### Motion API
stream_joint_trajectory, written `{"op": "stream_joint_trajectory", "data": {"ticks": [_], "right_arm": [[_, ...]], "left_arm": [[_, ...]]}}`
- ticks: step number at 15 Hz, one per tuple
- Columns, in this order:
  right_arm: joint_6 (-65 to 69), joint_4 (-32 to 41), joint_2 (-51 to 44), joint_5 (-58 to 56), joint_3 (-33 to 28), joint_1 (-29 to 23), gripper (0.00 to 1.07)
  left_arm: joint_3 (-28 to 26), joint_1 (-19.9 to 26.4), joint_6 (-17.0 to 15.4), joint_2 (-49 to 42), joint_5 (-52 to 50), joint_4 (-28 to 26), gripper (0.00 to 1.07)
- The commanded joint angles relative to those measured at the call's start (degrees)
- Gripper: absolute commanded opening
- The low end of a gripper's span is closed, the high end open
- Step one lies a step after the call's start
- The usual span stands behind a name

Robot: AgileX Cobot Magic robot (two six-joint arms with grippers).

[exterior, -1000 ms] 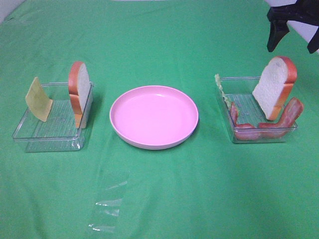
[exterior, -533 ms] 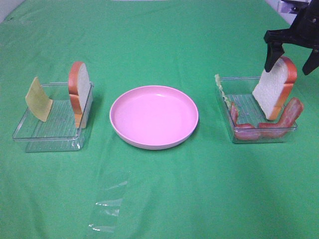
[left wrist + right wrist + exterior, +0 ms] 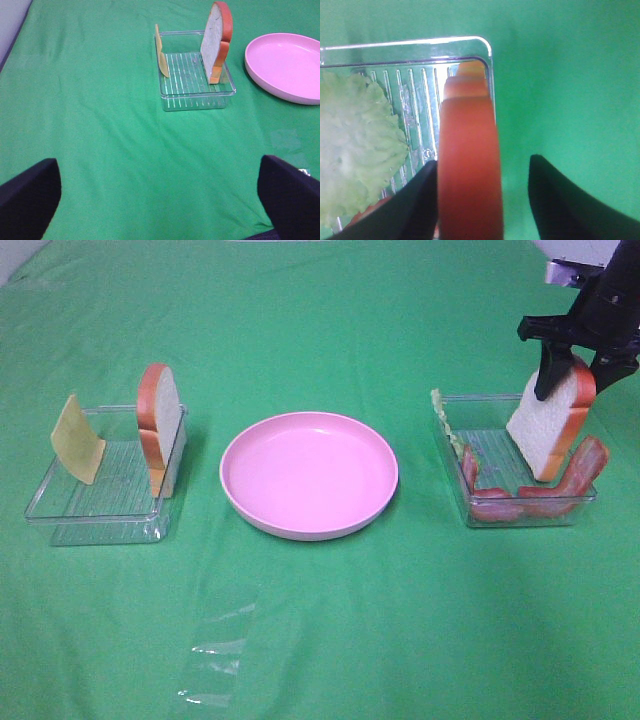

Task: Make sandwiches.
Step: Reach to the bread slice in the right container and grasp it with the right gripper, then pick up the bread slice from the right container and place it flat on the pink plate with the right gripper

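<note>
The sandwich parts lie in two clear trays. A white bread slice with orange-brown crust leans upright in the right tray, beside red-brown bacon strips and pale green lettuce. My right gripper straddles the top of this slice, open; one finger touches the crust, the other finger stands off it. In the left tray stand a second bread slice and a yellow cheese square. My left gripper is open, far from that tray.
A round pink plate sits between the trays on the green cloth. A crumpled piece of clear film lies on the cloth in front of the plate.
My right gripper came down from above the right tray onto the top of the leaning bread slice, and its jaws narrowed around the crust. The left side is unchanged.
</note>
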State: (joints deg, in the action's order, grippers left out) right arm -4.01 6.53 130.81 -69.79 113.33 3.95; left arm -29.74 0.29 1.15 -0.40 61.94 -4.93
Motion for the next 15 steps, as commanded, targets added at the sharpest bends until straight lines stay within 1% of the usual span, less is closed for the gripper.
{"op": "stream_joint_trajectory", "data": {"ticks": [1, 7, 8, 9, 10, 11, 12, 15], "right_arm": [[-0.6, -0.2, 0.1, -6.2, 0.2, 0.1, 0.47], [-0.4, 0.6, 0.1, -6.2, 0.2, 0.1, 0.47], [-0.1, 0.8, 0.1, -6.2, 0.2, 0.1, 0.45], [1.5, 0.8, 0.1, -6.2, 0.2, 0.1, 0.38], [4.6, 0.9, -0.2, -6.2, 0.2, 0.1, 0.13], [4.6, 0.9, -0.3, -6.2, 0.2, 0.1, 0.04], [4.4, 1.2, -0.4, -6.2, 0.2, 0.1, 0.00], [4.5, 2.1, -0.6, -6.2, 0.2, 0.1, 0.00]], "left_arm": [[0.1, -0.1, 0.1, -0.1, -0.2, 0.1, 1.00], [0.1, -0.1, 0.1, -0.1, -0.2, 0.1, 1.00], [0.1, -0.1, 0.1, -0.1, -0.2, 0.1, 1.00], [0.1, -0.1, 0.1, -0.1, -0.2, 0.1, 1.00], [0.1, -0.1, 0.1, -0.1, -0.2, 0.1, 1.00], [0.1, -0.1, 0.1, -0.1, -0.2, 0.1, 1.00], [0.1, -0.1, 0.1, -0.1, -0.2, 0.1, 1.00], [0.1, -0.1, 0.1, -0.1, -0.2, 0.1, 1.00]]}}
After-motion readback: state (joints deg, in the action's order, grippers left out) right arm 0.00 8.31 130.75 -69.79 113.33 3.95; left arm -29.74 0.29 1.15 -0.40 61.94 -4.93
